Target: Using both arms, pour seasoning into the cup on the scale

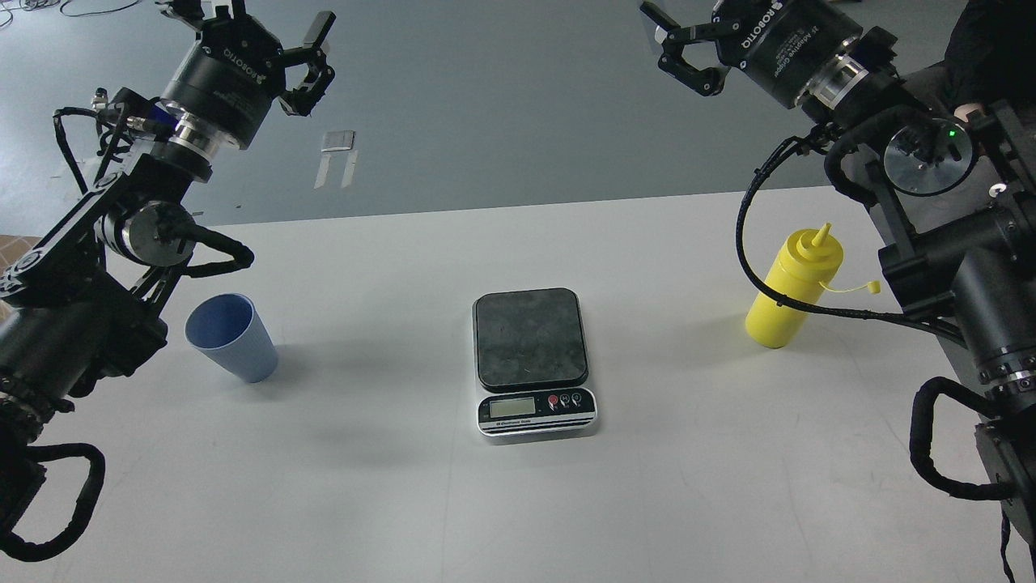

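The light blue ribbed cup [231, 336] stands on the white table [388, 486] at the left, clear of the scale. The scale [534, 409] sits mid-table with nothing on its dark platform [530, 336]. The yellow seasoning bottle [791, 291] stands upright at the right, its nozzle uncovered and the small tethered cap hanging to its right. My left gripper [255, 12] is raised high at the top left, open and empty, well above and behind the cup. My right gripper [660, 40] is raised at the top right, open and empty, above and left of the bottle.
The table's far edge [518, 206] runs across the view, with grey floor behind it. A small tape mark [337, 142] lies on that floor. A cable loop [753, 267] of my right arm hangs just in front of the bottle. A person in dark clothing [991, 48] is at the top right.
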Controlling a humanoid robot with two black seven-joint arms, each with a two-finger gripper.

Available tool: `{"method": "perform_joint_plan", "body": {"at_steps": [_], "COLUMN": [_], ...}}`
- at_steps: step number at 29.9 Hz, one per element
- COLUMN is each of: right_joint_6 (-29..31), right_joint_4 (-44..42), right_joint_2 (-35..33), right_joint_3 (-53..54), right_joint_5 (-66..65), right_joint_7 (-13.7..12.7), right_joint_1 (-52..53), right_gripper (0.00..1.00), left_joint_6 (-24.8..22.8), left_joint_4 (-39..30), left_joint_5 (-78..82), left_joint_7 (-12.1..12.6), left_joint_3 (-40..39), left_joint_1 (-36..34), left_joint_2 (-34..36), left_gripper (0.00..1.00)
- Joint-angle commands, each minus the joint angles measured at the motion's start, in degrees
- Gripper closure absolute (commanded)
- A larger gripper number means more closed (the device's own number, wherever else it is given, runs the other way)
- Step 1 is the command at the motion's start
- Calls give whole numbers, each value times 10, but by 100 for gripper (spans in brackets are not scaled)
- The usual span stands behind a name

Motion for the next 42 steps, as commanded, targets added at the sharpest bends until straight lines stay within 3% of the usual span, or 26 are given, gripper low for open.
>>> {"method": "perform_joint_plan", "body": {"at_steps": [1,42], "right_joint_6": [0,0], "right_joint_4": [0,0], "right_joint_2": [0,-1], "right_joint_3": [0,0], "right_joint_5": [0,0], "right_joint_7": [0,0], "right_joint_1": [0,-1], "right_gripper": [0,0], "left_joint_6": [0,0], "left_joint_4": [1,6], "left_joint_5": [0,0], "left_joint_7": [14,12], "left_joint_3": [-2,-4], "left_joint_1": [0,-1], "left_joint_2": [-1,-2], "left_gripper": [2,2]}}
